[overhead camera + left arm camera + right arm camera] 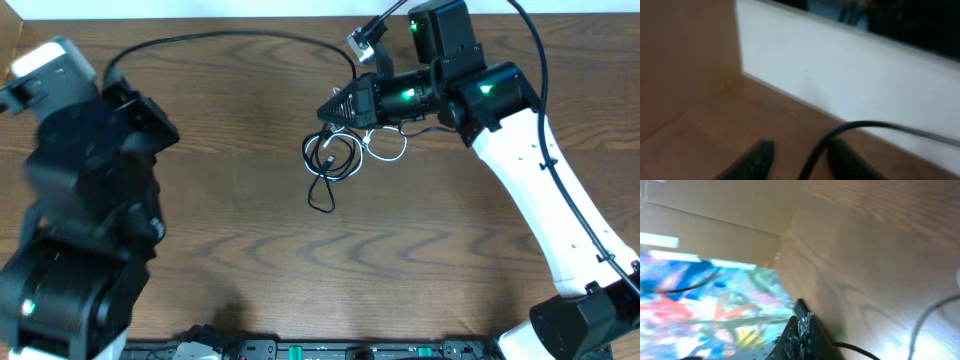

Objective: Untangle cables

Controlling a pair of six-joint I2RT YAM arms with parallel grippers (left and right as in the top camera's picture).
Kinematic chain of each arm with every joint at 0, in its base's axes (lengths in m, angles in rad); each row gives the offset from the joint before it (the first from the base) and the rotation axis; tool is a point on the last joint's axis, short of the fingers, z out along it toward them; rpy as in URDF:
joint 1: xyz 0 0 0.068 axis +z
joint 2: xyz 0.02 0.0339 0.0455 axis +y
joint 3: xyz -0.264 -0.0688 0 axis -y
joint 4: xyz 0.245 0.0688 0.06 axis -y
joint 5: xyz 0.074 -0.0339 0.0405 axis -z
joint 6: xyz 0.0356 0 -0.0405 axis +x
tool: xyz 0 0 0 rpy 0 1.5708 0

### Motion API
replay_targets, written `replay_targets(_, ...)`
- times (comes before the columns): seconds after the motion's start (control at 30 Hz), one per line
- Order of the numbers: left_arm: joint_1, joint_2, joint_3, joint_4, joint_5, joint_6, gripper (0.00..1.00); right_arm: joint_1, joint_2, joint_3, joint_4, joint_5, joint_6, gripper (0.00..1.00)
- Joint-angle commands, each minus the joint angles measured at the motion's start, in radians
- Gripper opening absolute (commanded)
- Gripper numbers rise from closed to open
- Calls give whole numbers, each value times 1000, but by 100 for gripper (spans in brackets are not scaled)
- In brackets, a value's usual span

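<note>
Spreading across the whole overhead view, the dark wooden table [250,240] carries everything else. The left arm [90,200], a bulky black mass blurred by closeness to the camera, fills the left edge. The white-and-black right arm [545,190] reaches from the near right corner toward the far middle. A thick black cable [200,38] arcs along the far side from the left arm. The left gripper [802,146] shows plainly only in its wrist view, its two fingers standing apart, with a dark cable [865,124] crossing between them in front of a white wall [850,75]. The right gripper [332,108] points left, its jaws drawn together to a point, and its wrist view agrees. I cannot tell whether a cord is caught between them. The cables [333,158] lie in a small bundle on the table at the far middle, just on the near side of the right gripper's tip. The black cords [312,160] form overlapping loops, with one strand trailing nearer. The white cord [388,153] curls at the bundle's right, partly under the gripper's body.
</note>
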Motion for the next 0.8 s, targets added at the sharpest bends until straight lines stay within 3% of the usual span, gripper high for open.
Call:
replay_targets(0.0, 0, 38, 3, -63, -72, 38, 64, -19, -15, 1, 23, -156, 107, 1)
replay_targets(0.17, 0, 77, 3, -145, 14, 39, 68, -30, -15, 1, 31, -119, 239, 1)
replay_targets(0.23, 0, 95, 3, -161, 27, 39, 74, -30, -15, 1, 20, -50, 306, 1)
replay_targets(0.33, 0, 106, 3, -186, 116, 40, 75, -30, -15, 1, 29, -48, 321, 1)
replay_targets(0.6, 0, 106, 3, -222, 747, 299, 75, -30, -15, 1, 60, -41, 509, 1)
replay_targets(0.77, 0, 109, 3, -221, 964, 370, 75, -30, -15, 1, 68, -42, 585, 1)
